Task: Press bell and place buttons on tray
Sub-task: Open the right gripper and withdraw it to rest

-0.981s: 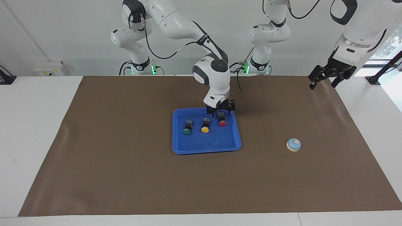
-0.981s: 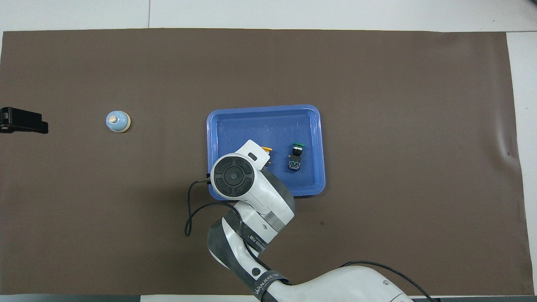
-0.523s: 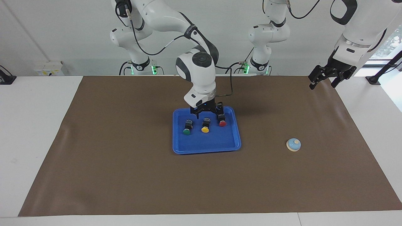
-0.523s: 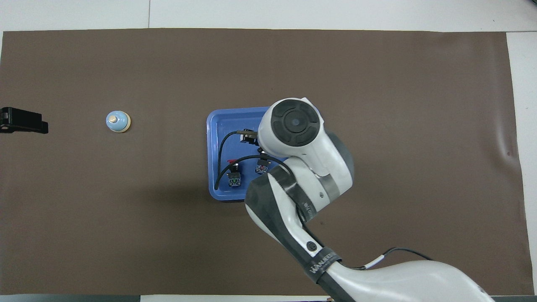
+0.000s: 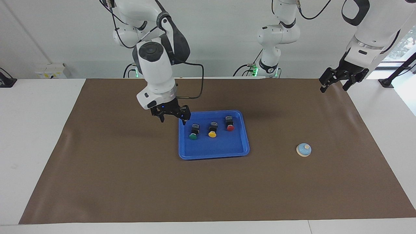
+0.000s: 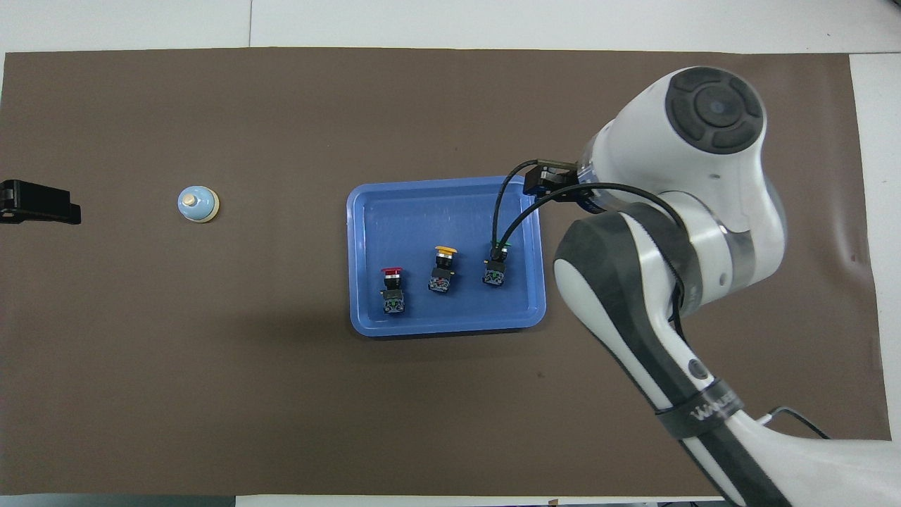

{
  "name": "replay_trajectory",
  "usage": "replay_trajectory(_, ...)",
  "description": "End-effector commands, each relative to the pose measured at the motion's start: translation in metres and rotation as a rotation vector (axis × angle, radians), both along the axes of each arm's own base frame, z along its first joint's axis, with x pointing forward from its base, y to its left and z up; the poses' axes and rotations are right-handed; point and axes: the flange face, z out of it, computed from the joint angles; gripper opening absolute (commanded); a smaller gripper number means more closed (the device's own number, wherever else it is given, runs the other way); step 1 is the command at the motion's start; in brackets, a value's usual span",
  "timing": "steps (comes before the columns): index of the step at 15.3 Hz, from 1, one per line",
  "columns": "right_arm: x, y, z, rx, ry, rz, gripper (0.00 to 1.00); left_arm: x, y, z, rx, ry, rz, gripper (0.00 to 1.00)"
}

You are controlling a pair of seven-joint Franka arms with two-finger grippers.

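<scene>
**Three buttons in the tray, both grippers empty**

On the brown mat covering the tabletop (image 5: pixel 373 201), the blue tray (image 5: pixel 213 152) sat near the middle and held all three buttons in a row along its robot-ward half: the green button (image 5: pixel 193 132) toward the right arm's end, the yellow button (image 5: pixel 212 130) between, the red button (image 5: pixel 229 124) toward the left arm's end. Each lay on its side with its cap pointing away from the robots, apart from its neighbours and clear of the rim, which reads as one-by-one placement with room left for a gripper around each body.

The right gripper (image 5: pixel 172 117) hung above the mat just beside the tray's corner at the right arm's end, its fingers spread apart and holding nothing; that suits an arm with no further button to fetch.

The bell (image 5: pixel 304 149) stood upright on the mat, well apart from the tray toward the left arm's end. The left gripper (image 5: pixel 336 83) waited high over that end's mat edge, fingers apart and empty. By layout, the bell falls to the left arm; nothing shows whether it has been pressed.
</scene>
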Motion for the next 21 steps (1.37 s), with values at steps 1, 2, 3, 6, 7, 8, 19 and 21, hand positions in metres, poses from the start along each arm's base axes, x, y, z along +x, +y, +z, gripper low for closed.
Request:
replay_trajectory(1,0.000,-0.047,0.013,0.008,0.017,0.055,1.00,-0.003,0.001,0.000,0.014,0.001,-0.004,1.00)
replay_trajectory(2,0.002,-0.068,0.018,0.007,0.019,0.069,1.00,-0.003,0.000,0.000,0.014,-0.001,-0.005,1.00)
replay_trajectory(3,0.002,-0.087,0.020,0.004,0.030,0.093,1.00,-0.003,0.000,0.000,0.014,-0.001,-0.005,1.00)
replay_trajectory(6,-0.006,-0.139,0.041,0.004,0.048,0.183,1.00,-0.003,0.000,0.000,0.014,0.001,-0.005,1.00)
replay_trajectory(7,-0.011,-0.155,0.049,0.004,0.052,0.209,1.00,-0.003,0.000,0.000,0.014,0.001,-0.005,1.00)
replay_trajectory(8,-0.019,-0.166,0.061,0.005,0.053,0.231,1.00,-0.003,0.000,0.000,0.014,-0.001,-0.005,1.00)
replay_trajectory(19,-0.095,-0.224,0.151,-0.051,0.100,0.214,1.00,-0.003,0.000,0.000,0.014,-0.001,-0.005,1.00)
replay_trajectory(21,-0.091,-0.229,0.152,-0.062,0.091,0.204,1.00,-0.003,0.000,0.000,0.014,-0.001,-0.005,1.00)
